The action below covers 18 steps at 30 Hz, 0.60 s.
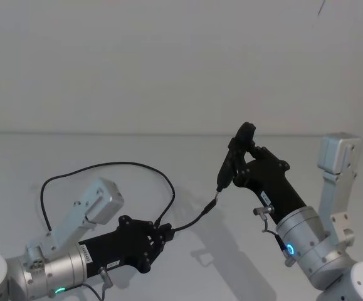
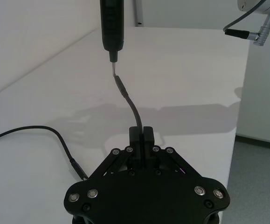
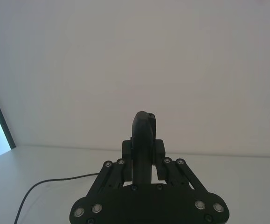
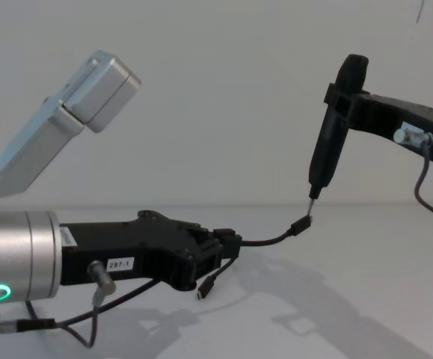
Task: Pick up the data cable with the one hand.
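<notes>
While my left gripper (image 1: 166, 234) reaches forward low over the white table (image 1: 106, 150), its black body lies almost level, with the silver wrist and green ring behind it at the lower left of the head view. Its jaws are pressed together on the data cable (image 1: 106, 167), close behind one plug. From the left wrist view I see the short free end of that cable curving up out of the fingers (image 2: 147, 135) toward the pen-shaped tool (image 2: 112, 25). From the grip, the cable runs back in a wide loop across the table to the left and comes round beside the arm. Its other plug lies just under the gripper in the chest view, on the table.

My right gripper (image 1: 236, 162) is raised on the right, forearm angled up and inward. Its jaws are clamped on the black tool, which points down with its narrow tip just above the held plug (image 4: 301, 224). I cannot tell whether tip and plug touch.
</notes>
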### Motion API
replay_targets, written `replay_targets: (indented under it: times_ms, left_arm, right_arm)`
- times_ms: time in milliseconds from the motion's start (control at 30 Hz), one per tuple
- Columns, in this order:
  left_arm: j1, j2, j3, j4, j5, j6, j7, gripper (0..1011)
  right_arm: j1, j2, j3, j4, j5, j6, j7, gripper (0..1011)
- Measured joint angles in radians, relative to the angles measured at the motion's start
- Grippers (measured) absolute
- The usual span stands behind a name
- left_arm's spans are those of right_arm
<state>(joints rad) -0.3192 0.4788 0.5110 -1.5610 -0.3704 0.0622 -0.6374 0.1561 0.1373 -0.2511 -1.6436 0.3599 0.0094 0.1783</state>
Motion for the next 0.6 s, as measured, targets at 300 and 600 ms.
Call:
replay_targets:
  times_ms: [300,600]
  left_arm:
    - [0.000,0.000,0.000,0.000,0.000,0.000,0.000,46]
    - [0.000,0.000,0.000,0.000,0.000,0.000,0.000,46]
  right_arm:
    - [0.002,-0.002,0.004,0.007,-0.002,-0.001,0.005,279]
    - [0.004,0.000,0.008,0.008,-0.002,0.000,0.009,279]
